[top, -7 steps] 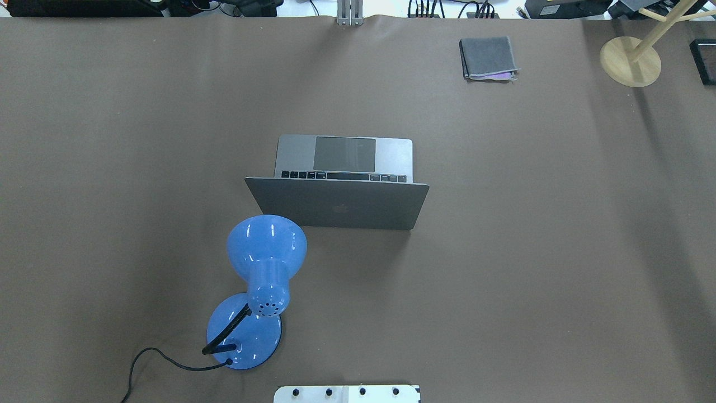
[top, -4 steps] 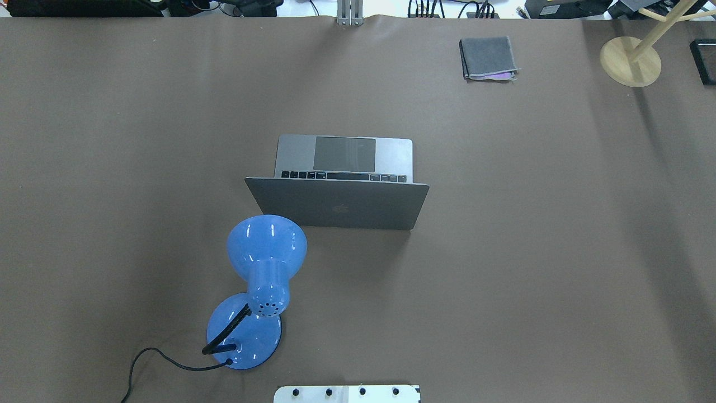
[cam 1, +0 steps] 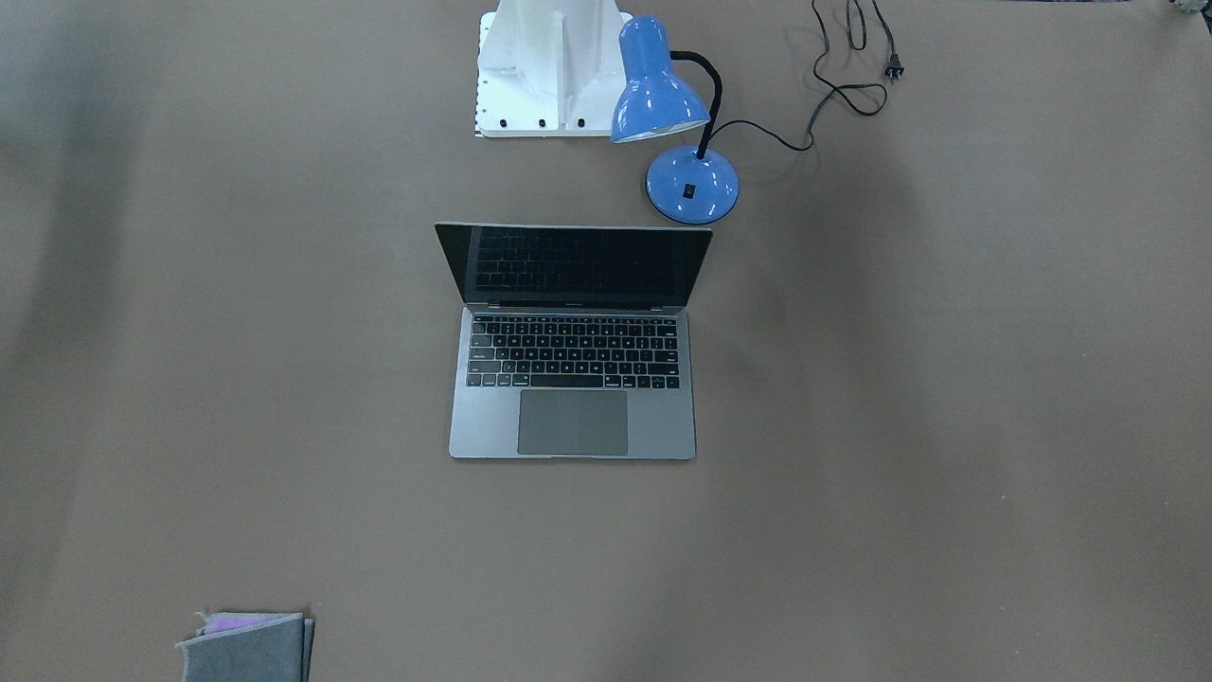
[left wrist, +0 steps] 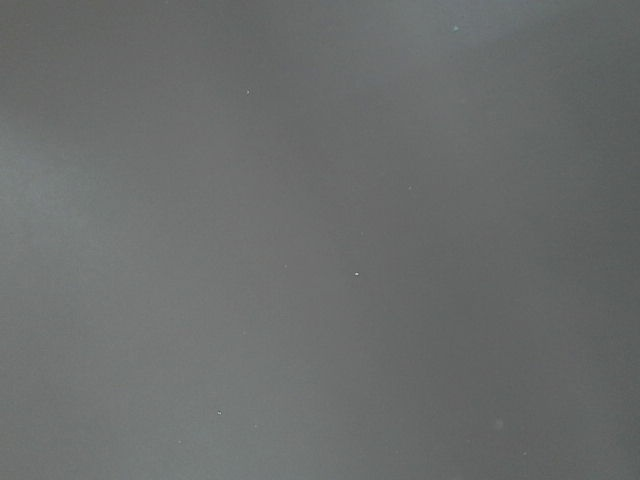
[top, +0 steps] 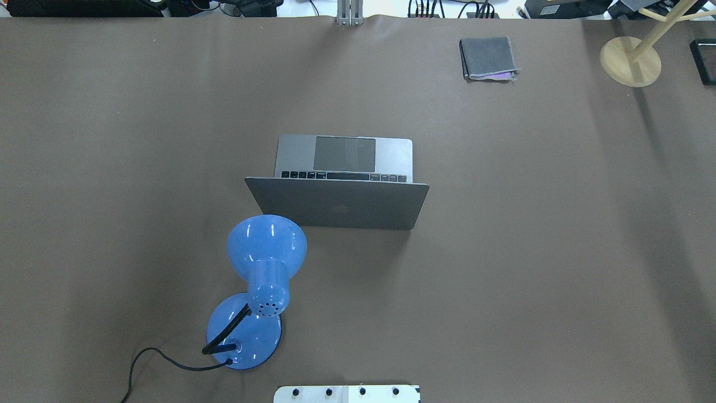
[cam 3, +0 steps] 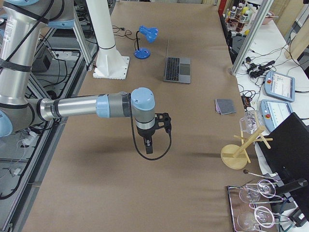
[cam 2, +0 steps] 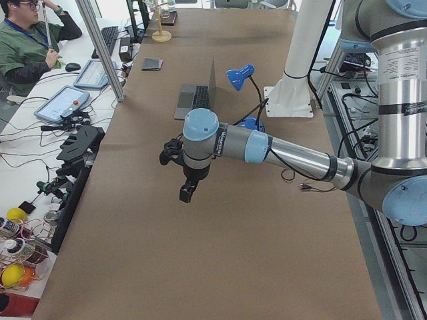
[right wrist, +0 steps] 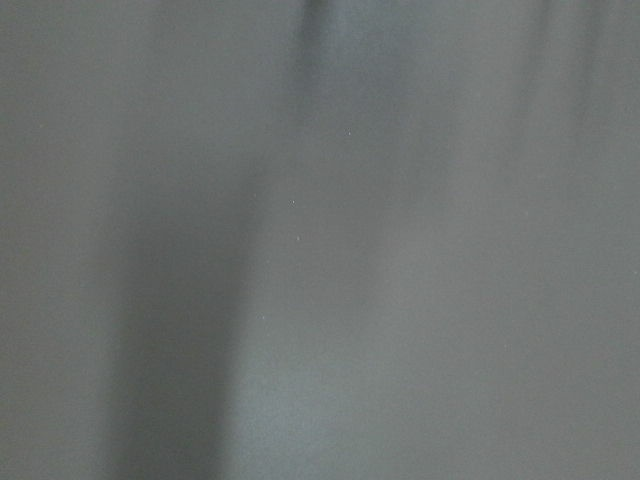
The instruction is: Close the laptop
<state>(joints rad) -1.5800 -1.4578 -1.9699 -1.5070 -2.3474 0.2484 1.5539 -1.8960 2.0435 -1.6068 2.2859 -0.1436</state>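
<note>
The space-grey laptop [top: 337, 204] stands open in the middle of the brown table, its lid upright with the apple logo toward the robot. The front-facing view shows its dark screen, black keys and trackpad [cam 1: 572, 379]. It also shows far off in the exterior left view [cam 2: 197, 97] and the exterior right view [cam 3: 177, 68]. My left gripper [cam 2: 187, 193] hangs above bare table, well away from the laptop. My right gripper [cam 3: 148, 146] does the same at the other end. Whether either is open or shut I cannot tell. Both wrist views show only bare table.
A blue desk lamp [top: 266, 246] with a black cord stands close to the lid's left corner, toward the robot. A folded grey cloth [top: 488, 57] lies at the far right. A wooden stand [top: 630, 60] is at the far right corner. The white robot base [cam 1: 549, 66] is behind the laptop.
</note>
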